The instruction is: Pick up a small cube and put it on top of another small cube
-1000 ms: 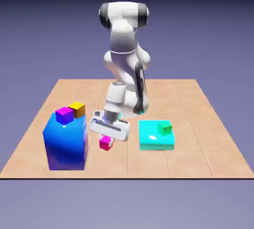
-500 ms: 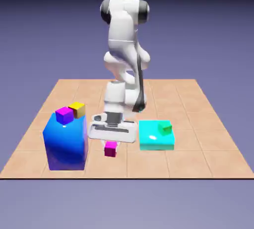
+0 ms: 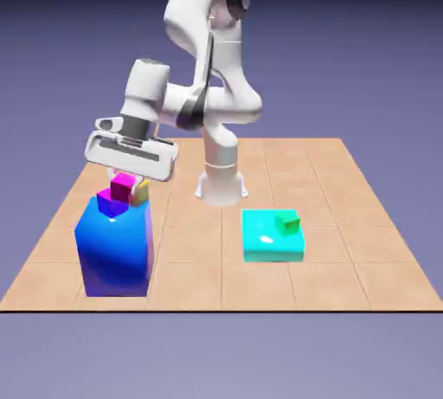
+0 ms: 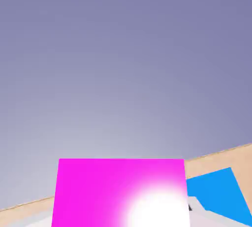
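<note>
Blue-violet haze backs the worktop (image 3: 337,272); my tool (image 3: 124,183) pinches the hot-pink cube (image 3: 123,186) by the purple cube (image 3: 109,202) on the blue block (image 3: 115,250); I should centre it, level it, lower gently, then release

A plain blue-violet backdrop (image 3: 363,60), darkening to black along the exterior view's top edge
</note>
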